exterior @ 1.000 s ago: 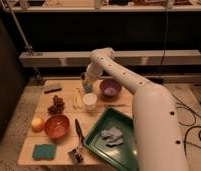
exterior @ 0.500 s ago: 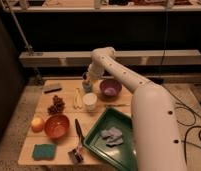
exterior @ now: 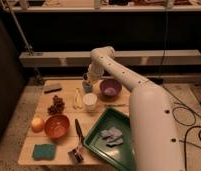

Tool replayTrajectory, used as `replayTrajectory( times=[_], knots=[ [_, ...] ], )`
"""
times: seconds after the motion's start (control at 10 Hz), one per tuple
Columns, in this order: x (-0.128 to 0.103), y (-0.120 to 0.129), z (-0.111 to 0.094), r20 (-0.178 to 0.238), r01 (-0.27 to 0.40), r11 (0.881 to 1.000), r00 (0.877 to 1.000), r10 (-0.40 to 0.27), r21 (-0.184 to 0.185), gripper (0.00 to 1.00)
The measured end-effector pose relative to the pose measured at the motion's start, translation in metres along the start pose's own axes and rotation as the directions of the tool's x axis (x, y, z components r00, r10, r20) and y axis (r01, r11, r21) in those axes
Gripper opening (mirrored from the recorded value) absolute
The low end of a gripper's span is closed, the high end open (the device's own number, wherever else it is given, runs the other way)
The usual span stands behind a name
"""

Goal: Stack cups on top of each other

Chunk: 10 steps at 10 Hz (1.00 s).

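The white cup (exterior: 89,101) stands upright near the middle of the wooden table (exterior: 64,142). The dark grey cup (exterior: 87,86) is just behind it, left of the purple bowl (exterior: 110,88). My gripper (exterior: 87,79) hangs at the end of the white arm, right over the dark grey cup and partly hiding it. I cannot tell whether it touches or holds the cup.
A red-orange bowl (exterior: 57,126) and an orange fruit (exterior: 37,123) sit front left. A banana (exterior: 78,99) and a brown cluster (exterior: 56,105) lie left of the white cup. A green tray (exterior: 101,145) holds a grey cloth (exterior: 112,135). A teal sponge (exterior: 43,151) and a brush (exterior: 76,147) lie at the front.
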Motion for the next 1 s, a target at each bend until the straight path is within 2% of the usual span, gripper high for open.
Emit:
replayTrajectory(
  times=[0.1, 0.2, 0.5, 1.0],
  knots=[
    [-0.0024, -0.0010, 0.0005, 0.005, 0.003, 1.000, 1.000, -0.003, -0.002, 0.72],
    [-0.0036, -0.0012, 0.0013, 0.014, 0.002, 1.000, 1.000, -0.002, -0.002, 0.78],
    [-0.0040, -0.0026, -0.0007, 0.027, -0.004, 1.000, 1.000, 0.004, 0.012, 0.80],
    [-0.0042, -0.0026, -0.0003, 0.028, -0.005, 1.000, 1.000, 0.005, 0.011, 0.80]
  ],
)
